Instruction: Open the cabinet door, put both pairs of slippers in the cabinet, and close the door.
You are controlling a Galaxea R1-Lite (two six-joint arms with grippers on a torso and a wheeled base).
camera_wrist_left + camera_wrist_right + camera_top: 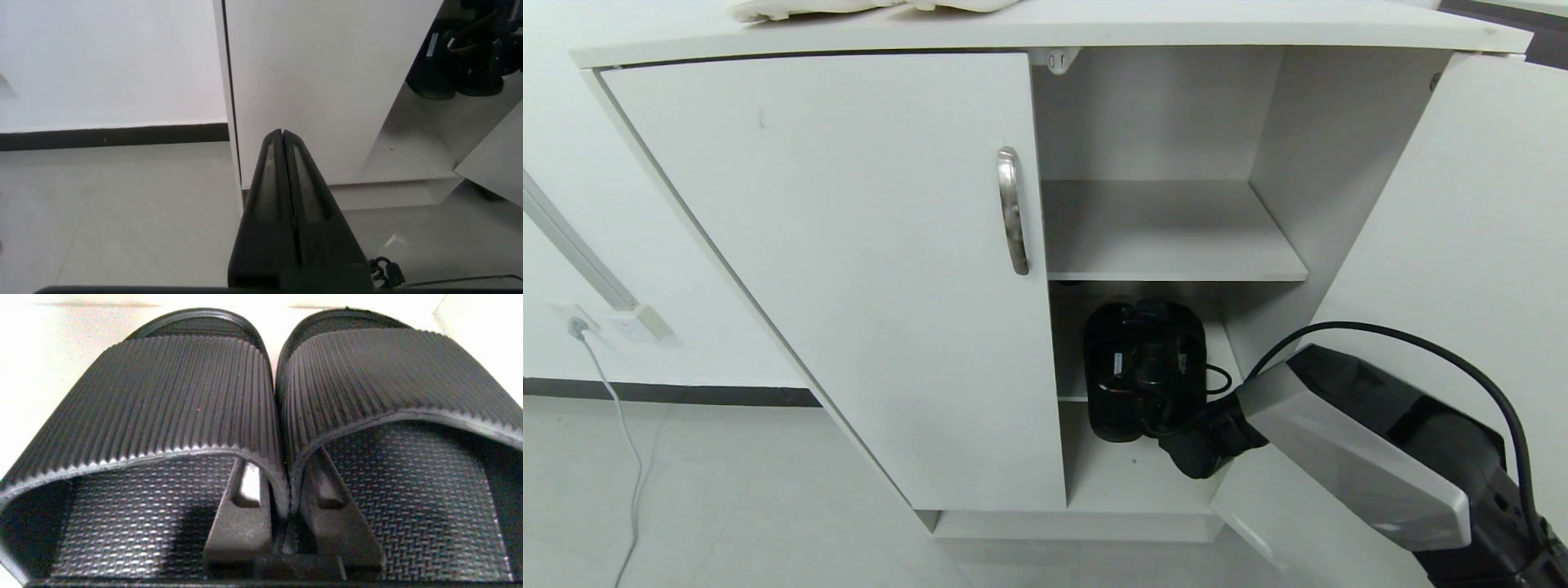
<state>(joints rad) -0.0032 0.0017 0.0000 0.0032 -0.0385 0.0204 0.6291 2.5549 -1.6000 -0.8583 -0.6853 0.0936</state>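
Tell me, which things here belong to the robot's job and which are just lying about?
Job: cabinet, its open door, black slippers, right gripper holding them, pale pair on top, perhaps slippers.
Lying about: wall socket, wall trunking.

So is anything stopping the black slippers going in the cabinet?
Nothing visible. The right door is open, and the black slippers, clamped in the right gripper, are at the opening below the upper shelf.

A white cable (636, 478) drops from a wall socket (578, 327) past a dark baseboard (686, 394) to the floor (752, 506).
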